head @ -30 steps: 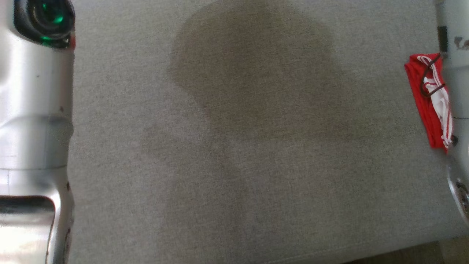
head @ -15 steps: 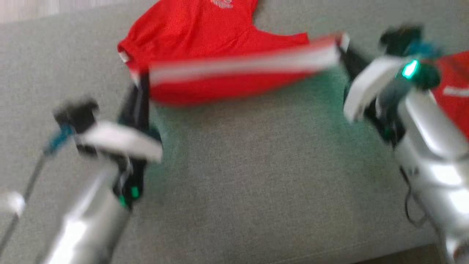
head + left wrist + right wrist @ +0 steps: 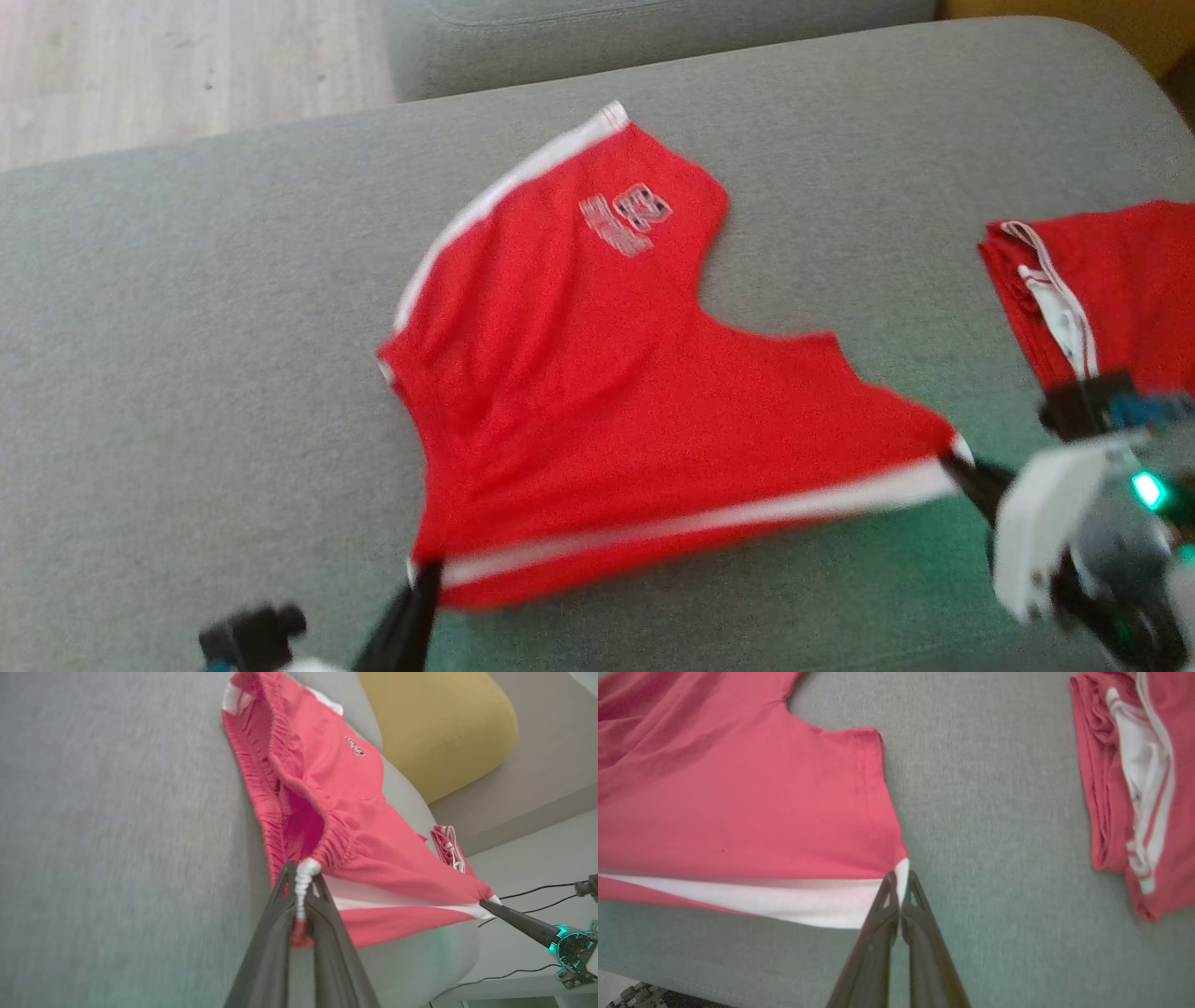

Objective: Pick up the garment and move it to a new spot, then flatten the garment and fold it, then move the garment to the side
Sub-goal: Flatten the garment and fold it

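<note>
The red shorts [image 3: 597, 392] lay spread on the grey sofa cushion [image 3: 187, 327], near its middle, with one leg reaching toward the far side and the other stretched out to the right. A silver printed number [image 3: 625, 219] showed on the far leg. A white side stripe [image 3: 700, 523] ran along the near edge, pulled taut and slightly lifted between the two grippers. The left gripper [image 3: 302, 884] had its jaws pinched together on the gathered waistband corner at the near left end of the shorts. The right gripper [image 3: 900, 882] had its jaws closed tight on the white hem corner at the near right end. Well to the right on the same cushion lay a second, folded red garment [image 3: 1102, 289] with white trim, apart from the shorts. A yellow cushion [image 3: 439, 723] sat beyond the sofa's far end in the left wrist view, and pale wooden floor [image 3: 187, 65] showed at the far left.
</note>
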### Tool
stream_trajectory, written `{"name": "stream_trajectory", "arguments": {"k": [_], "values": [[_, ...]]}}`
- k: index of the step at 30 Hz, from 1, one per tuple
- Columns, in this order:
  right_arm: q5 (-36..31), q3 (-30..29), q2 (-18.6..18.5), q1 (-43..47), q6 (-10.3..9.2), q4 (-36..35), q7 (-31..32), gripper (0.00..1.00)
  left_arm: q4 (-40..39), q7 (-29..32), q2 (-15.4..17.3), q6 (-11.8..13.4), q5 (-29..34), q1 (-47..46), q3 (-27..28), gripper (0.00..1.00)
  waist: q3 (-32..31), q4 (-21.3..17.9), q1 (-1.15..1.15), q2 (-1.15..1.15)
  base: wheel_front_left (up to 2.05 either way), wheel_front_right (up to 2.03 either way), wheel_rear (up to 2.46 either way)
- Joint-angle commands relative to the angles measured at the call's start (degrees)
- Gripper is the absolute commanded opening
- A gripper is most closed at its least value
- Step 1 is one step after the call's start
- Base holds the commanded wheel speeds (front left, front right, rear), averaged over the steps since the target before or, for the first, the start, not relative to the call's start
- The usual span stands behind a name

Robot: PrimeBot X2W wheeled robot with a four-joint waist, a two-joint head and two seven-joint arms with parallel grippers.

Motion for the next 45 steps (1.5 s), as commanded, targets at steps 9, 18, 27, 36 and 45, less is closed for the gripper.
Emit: {"name": "stream_trajectory", "arguments": {"k": [9, 18, 27, 36, 45], "values": [[-9.54, -7.50, 6.20, 4.17, 0.36, -25.59, 6.24, 0.00, -17.10, 3.14, 2.84, 8.29, -2.33, 2.00, 3.03, 0.00, 2.05, 3.45, 0.03, 0.00, 0.00, 0.00, 0.00], [-7.84, -0.26, 1.42, -14.89, 0.36, -12.37, -2.10, 0.00, -10.23, 1.67, -4.69, 8.64, -2.32, -11.06, 5.43, 0.00, 5.79, 8.44, 0.03, 0.00, 0.00, 0.00, 0.00], [-4.47, 7.75, 0.88, -37.47, 0.36, 7.46, -12.73, 0.00, 1.09, 0.05, -9.70, 6.15, -0.88, -22.84, 5.89, 0.00, 13.69, 11.11, 0.03, 0.00, 0.00, 0.00, 0.00], [-1.94, 13.87, 1.07, -49.98, 0.36, 22.74, -19.08, 0.00, 11.47, -1.97, -14.42, 4.09, 0.62, -32.18, 5.58, 0.00, 18.71, 14.16, 0.03, 0.00, 0.00, 0.00, 0.00], [3.01, 19.37, 1.01, -52.23, 0.36, 31.66, -24.23, 1.00, 17.04, -1.47, -16.00, 1.06, 0.10, -32.48, 3.56, 1.00, 17.04, 15.15, 0.03, 0.00, 0.00, 0.00, 0.00]]}}
